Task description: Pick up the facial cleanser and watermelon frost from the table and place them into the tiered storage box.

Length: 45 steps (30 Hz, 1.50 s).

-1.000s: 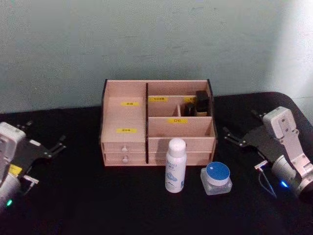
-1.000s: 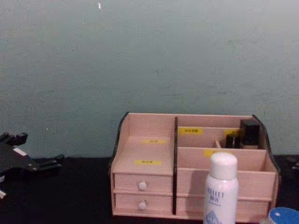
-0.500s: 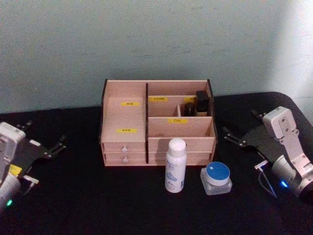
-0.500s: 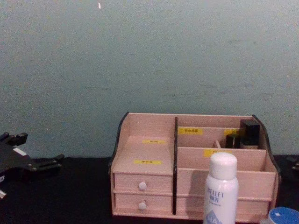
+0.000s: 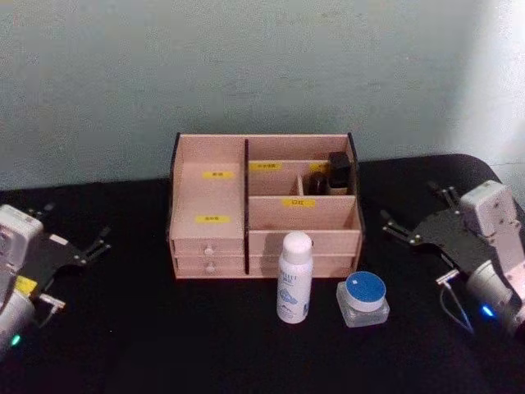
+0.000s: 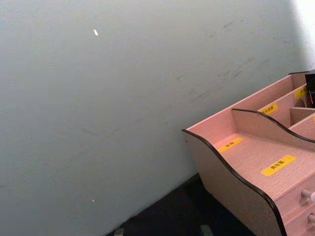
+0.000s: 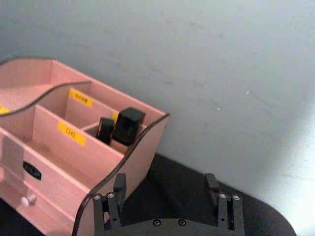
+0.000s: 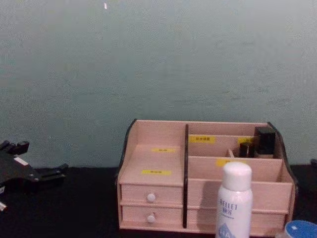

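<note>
The facial cleanser [image 5: 294,277] is a tall white bottle standing upright just in front of the tiered storage box [image 5: 209,197]. The watermelon frost [image 5: 363,298], a squat clear jar with a blue lid, sits a little to its right. In the chest view the facial cleanser [image 8: 236,198] rises before the storage box [image 8: 158,158], and the watermelon frost's lid [image 8: 302,229] shows at the bottom corner. My left gripper [image 5: 75,223] rests open at the table's far left, also seen low in the chest view [image 8: 39,157]. My right gripper [image 5: 408,205] is open to the right of the box, its fingers [image 7: 211,184] holding nothing.
Small black containers [image 5: 330,174] stand in the box's rear right compartment, seen close in the right wrist view [image 7: 123,125]. The box's curved side wall [image 6: 231,187] shows in the left wrist view. The black table [image 5: 164,328] runs back to a pale wall behind the box.
My right gripper has drawn a little to the right, away from the box. The left arm has not moved. Bottle, jar and box have not moved.
</note>
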Available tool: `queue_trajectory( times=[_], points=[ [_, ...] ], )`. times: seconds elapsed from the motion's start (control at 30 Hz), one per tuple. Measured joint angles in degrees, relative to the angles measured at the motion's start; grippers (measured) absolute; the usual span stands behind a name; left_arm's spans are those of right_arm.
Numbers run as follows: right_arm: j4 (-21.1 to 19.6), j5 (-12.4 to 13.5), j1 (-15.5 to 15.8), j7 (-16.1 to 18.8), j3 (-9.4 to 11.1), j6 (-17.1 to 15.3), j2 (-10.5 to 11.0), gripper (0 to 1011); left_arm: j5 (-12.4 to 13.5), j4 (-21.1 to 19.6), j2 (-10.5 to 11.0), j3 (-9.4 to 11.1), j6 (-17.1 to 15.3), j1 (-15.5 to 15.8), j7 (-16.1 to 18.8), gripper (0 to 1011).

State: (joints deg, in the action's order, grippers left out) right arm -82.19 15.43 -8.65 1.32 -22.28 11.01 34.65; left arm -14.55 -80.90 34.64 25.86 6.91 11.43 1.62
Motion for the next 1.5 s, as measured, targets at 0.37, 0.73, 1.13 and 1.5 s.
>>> queue_trajectory(
  times=[0.37, 0.73, 1.13, 1.5],
  points=[
    [-5.5, 4.5, 4.6, 6.6, 3.4, 4.6, 2.8, 1002, 0.0, 0.0, 0.0, 0.0, 0.0, 0.0, 0.0, 1001],
    [-8.5, 9.7, 6.9, 20.4, 2.9, 5.5, 6.5, 1002, 0.0, 0.0, 0.0, 0.0, 0.0, 0.0, 0.0, 1001],
    [-8.1, 12.2, 6.5, 29.6, 1.1, 3.2, 6.2, 1002, 0.0, 0.0, 0.0, 0.0, 0.0, 0.0, 0.0, 1001],
    [-4.1, 14.8, 3.4, 34.4, -0.2, -0.5, 1.7, 1002, 0.0, 0.0, 0.0, 0.0, 0.0, 0.0, 0.0, 1001]
  ],
)
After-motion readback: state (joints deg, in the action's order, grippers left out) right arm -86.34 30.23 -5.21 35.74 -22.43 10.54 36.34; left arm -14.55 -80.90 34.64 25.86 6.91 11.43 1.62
